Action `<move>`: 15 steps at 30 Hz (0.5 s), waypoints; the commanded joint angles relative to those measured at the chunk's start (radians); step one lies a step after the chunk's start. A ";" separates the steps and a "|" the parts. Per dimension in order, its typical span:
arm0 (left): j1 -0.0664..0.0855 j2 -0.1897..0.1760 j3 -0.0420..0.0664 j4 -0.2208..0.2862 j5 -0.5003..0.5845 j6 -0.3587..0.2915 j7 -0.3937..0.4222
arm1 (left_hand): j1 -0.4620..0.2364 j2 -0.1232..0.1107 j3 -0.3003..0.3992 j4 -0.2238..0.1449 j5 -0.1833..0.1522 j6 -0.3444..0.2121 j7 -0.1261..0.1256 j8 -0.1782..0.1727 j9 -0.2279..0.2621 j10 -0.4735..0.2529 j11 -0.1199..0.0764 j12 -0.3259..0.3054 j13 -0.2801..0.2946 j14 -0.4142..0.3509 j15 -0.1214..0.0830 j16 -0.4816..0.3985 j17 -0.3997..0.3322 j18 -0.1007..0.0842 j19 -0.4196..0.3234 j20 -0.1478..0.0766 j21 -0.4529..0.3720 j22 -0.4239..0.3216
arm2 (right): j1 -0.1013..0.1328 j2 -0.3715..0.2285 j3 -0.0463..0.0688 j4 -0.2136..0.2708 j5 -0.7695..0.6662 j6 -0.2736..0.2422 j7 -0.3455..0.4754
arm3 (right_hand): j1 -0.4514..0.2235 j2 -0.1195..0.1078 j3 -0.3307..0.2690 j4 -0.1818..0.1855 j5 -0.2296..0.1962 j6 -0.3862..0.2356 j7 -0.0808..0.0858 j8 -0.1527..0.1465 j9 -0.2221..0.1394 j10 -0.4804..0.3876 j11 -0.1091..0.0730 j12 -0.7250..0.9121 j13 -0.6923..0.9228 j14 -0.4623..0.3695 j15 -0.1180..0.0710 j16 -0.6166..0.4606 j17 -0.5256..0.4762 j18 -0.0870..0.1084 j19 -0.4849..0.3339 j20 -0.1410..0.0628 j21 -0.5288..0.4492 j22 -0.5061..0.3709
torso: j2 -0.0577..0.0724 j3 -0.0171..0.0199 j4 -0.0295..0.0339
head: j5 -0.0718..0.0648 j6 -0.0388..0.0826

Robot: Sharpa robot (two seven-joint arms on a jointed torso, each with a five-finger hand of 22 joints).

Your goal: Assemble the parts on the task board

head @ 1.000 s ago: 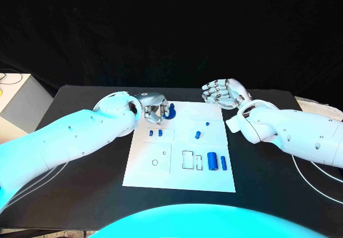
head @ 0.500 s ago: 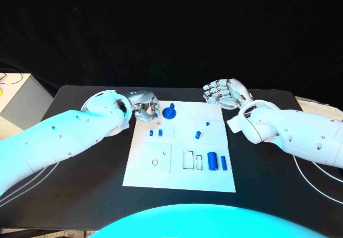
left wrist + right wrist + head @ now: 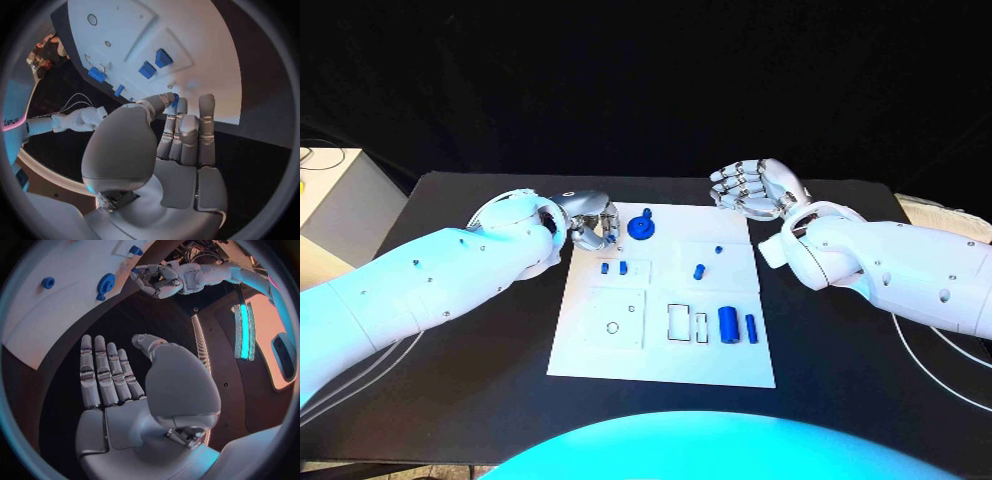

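The white task board (image 3: pixel 661 350) lies in the middle of the black table. A round blue part (image 3: pixel 642 227) (image 3: pixel 105 284) with a peg sits at the board's far left corner. My left hand (image 3: pixel 593 222) (image 3: pixel 169 145) (image 3: pixel 156 280) hovers just left of that part, apart from it, with a small blue part held between thumb and finger. My right hand (image 3: pixel 754 190) (image 3: pixel 119 390) hangs beyond the board's far right corner, fingers straight, holding nothing. Two small blue parts (image 3: pixel 613 267) (image 3: pixel 155 63), a blue bar (image 3: pixel 701 270) and a blue cylinder (image 3: pixel 728 322) lie on the board.
A pale box (image 3: pixel 336 200) stands off the table's left edge. White cables (image 3: pixel 935 350) lie on the table at the right. Bare black table (image 3: pixel 473 380) surrounds the board on both sides.
My left hand has moved left, away from the round blue part, which stays on the board. The right hand has stayed still.
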 commanded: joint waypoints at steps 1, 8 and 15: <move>-0.001 0.012 0.000 -0.011 -0.024 0.007 -0.003 | -0.006 -0.001 -0.006 -0.001 0.004 0.001 0.002 0.002 0.025 0.005 0.001 -0.006 -0.002 0.003 0.000 0.003 -0.001 0.007 -0.001 0.003 -0.001 -0.001 | 0.000 0.002 0.000 0.001 -0.003 0.013 0.012 | -0.008 0.002 0.000 -0.005 0.005 0.008 0.058 -0.003 -0.001 0.008 0.000 0.002 -0.002 0.007 -0.001 -0.006 -0.001 0.013 0.004 0.001 0.003 -0.001 | 0.000 0.0000 0.0006 | 0.000 0.000; -0.001 0.025 -0.002 -0.022 -0.026 0.020 -0.001 | -0.006 -0.001 -0.006 -0.001 0.004 0.001 0.002 0.002 0.025 0.005 0.001 -0.007 -0.002 0.003 0.000 0.003 -0.001 0.007 0.001 0.003 0.000 0.001 | 0.000 0.003 0.000 0.001 -0.003 0.013 0.013 | -0.008 0.002 0.000 -0.005 0.005 0.008 0.058 -0.003 -0.001 0.008 0.000 0.002 -0.002 0.007 -0.001 -0.006 -0.001 0.013 0.004 0.001 0.003 -0.001 | -0.001 0.0003 0.0003 | 0.000 0.000; -0.001 0.036 -0.012 -0.033 -0.026 0.030 -0.003 | -0.006 -0.002 -0.006 -0.001 0.004 0.001 0.002 0.001 0.026 0.005 0.001 -0.008 -0.002 0.003 0.000 0.004 -0.001 0.008 -0.002 0.003 -0.002 -0.003 | 0.000 0.002 0.000 0.000 -0.003 0.013 0.012 | -0.008 0.002 0.000 -0.005 0.005 0.008 0.058 -0.003 -0.001 0.008 0.000 0.002 -0.002 0.007 -0.001 -0.006 -0.001 0.013 0.004 0.001 0.003 -0.001 | -0.001 -0.0003 0.0010 | -0.001 0.000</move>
